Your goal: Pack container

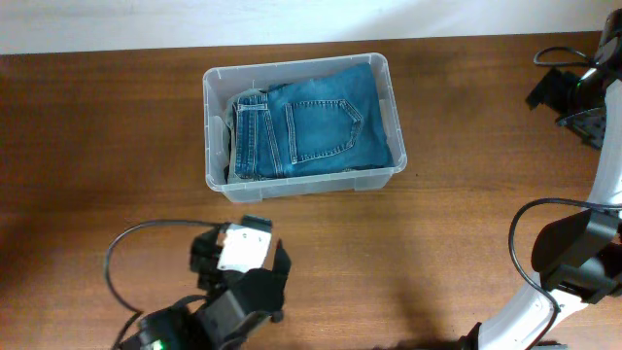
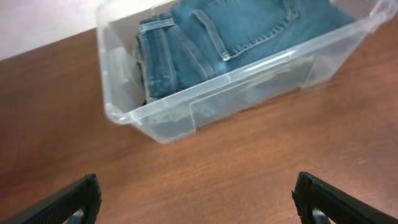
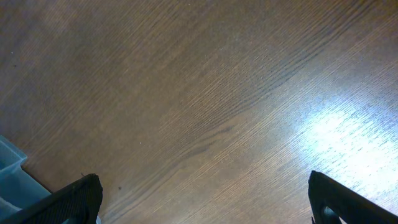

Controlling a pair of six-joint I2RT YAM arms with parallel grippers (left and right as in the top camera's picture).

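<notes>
The container [image 1: 216, 177] is a clear plastic bin standing at the table's back centre. Folded blue jeans [image 1: 316, 122] fill it, pocket side up. In the left wrist view the container [image 2: 161, 118] lies ahead with the jeans [image 2: 249, 28] showing over its rim. My left gripper [image 1: 243, 255] hovers over the table in front of the container, well apart from it. It is open [image 2: 196, 183], with only bare wood between its fingers. My right gripper [image 1: 566, 105] is at the far right back, away from the container, and open [image 3: 203, 180] over bare table.
The table [image 1: 97, 146] is dark brown wood. A black cable [image 1: 121, 248] loops beside the left arm at the front left. The right arm's white link [image 1: 607, 175] and cable [image 1: 530, 209] run along the right edge. A pale translucent corner [image 3: 9, 171] shows at the right wrist view's left edge.
</notes>
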